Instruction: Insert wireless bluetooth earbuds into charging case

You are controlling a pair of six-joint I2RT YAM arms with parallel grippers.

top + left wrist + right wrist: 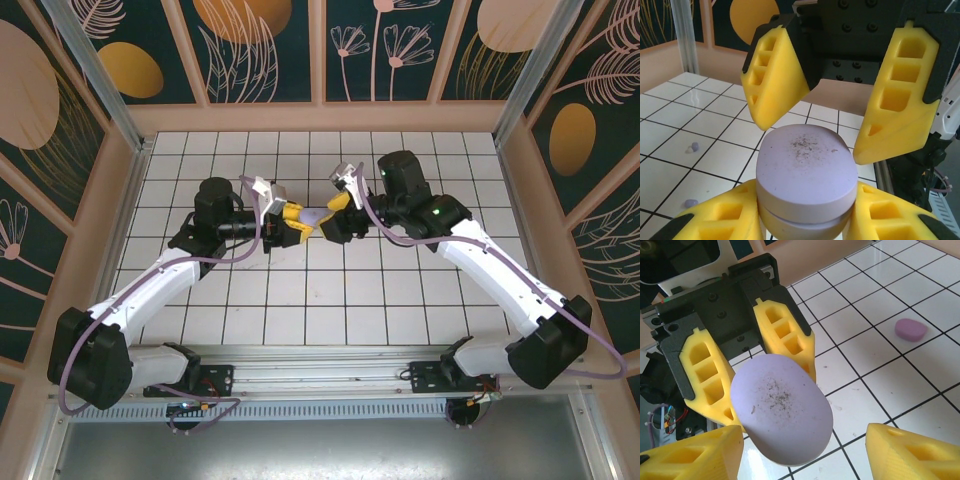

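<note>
Left gripper is clenched on the closed charging case, held above the tiles mid-table. Right gripper faces it released, fingers flanking the lid, seemingly without touching. Two tiny earbuds lie on the tiles to the far side.

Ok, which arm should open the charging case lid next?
Right, probably. The left gripper is shut on the charging case, so it is busy holding it steady with the lid closed. The right gripper is open and poised just over the lid, free to work it.
</note>
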